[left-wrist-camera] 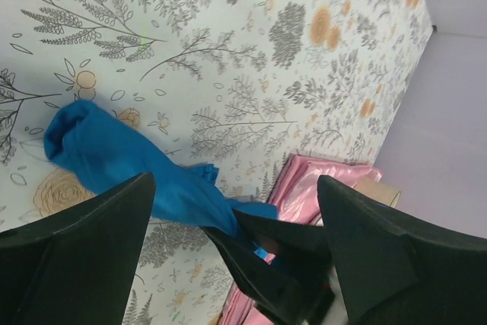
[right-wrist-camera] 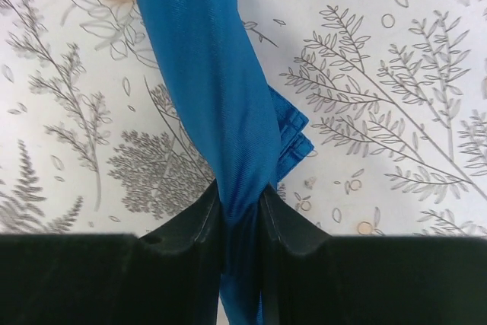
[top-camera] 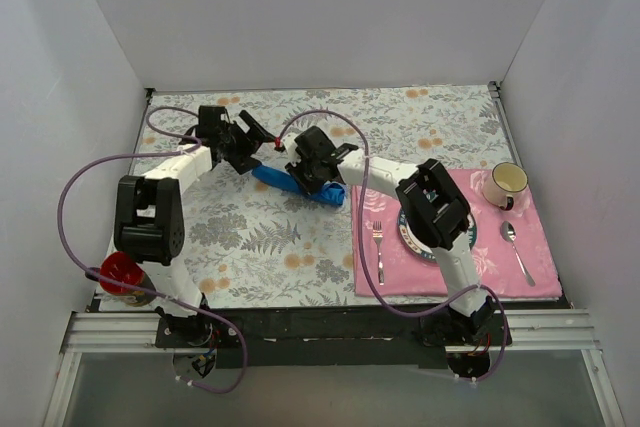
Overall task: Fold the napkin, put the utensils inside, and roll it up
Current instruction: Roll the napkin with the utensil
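The napkin (top-camera: 290, 183) lies rolled into a long blue bundle on the floral cloth (top-camera: 260, 247), mid-table and a little toward the far side, just left of the pink mat (top-camera: 450, 272). It runs slantwise, its left end farther away and its right end nearer. The right gripper (right-wrist-camera: 242, 202) is clenched on the roll toward its right end. In the wrist view both of its fingers (right-wrist-camera: 194, 226) press the blue fabric from either side, pinching it narrow between them, and folded layers of cloth stick out to the right of the pinch. The left gripper (top-camera: 258, 139) hangs near the left end of the roll, on its far side. Its 2 fingers (left-wrist-camera: 76, 264) are spread wide, released and grasping nothing, and in its wrist view the roll shows through the gap between them. On the mat sit a fork (top-camera: 378, 247) at the left edge, a plate (top-camera: 410, 240) mostly hidden under the right arm, a spoon (top-camera: 517, 247) to the right and a cup (top-camera: 507, 184) at the far right corner. A red object (top-camera: 119, 273) stands at the near left edge, beside the left arm
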Controlling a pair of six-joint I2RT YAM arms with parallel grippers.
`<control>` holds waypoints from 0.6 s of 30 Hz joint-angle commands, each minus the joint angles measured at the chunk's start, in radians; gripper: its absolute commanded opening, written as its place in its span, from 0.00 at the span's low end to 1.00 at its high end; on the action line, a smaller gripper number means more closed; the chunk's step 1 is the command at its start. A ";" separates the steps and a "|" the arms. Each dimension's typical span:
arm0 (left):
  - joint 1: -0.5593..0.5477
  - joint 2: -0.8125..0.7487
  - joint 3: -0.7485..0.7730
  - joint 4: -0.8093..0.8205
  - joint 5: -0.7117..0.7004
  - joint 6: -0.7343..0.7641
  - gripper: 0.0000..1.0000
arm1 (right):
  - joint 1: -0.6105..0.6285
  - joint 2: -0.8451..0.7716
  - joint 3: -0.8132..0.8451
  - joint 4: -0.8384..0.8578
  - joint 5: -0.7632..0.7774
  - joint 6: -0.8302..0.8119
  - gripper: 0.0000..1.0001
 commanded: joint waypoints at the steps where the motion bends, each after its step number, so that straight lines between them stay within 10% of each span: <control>1: 0.004 -0.158 0.040 -0.091 -0.112 0.035 0.88 | -0.030 0.071 0.123 -0.195 -0.187 0.225 0.26; 6: 0.004 -0.232 0.016 -0.089 -0.077 0.070 0.89 | -0.071 0.065 0.092 -0.184 -0.387 0.428 0.26; 18: -0.028 -0.163 -0.167 0.262 0.347 -0.025 0.88 | -0.192 -0.049 -0.365 0.464 -0.668 0.928 0.25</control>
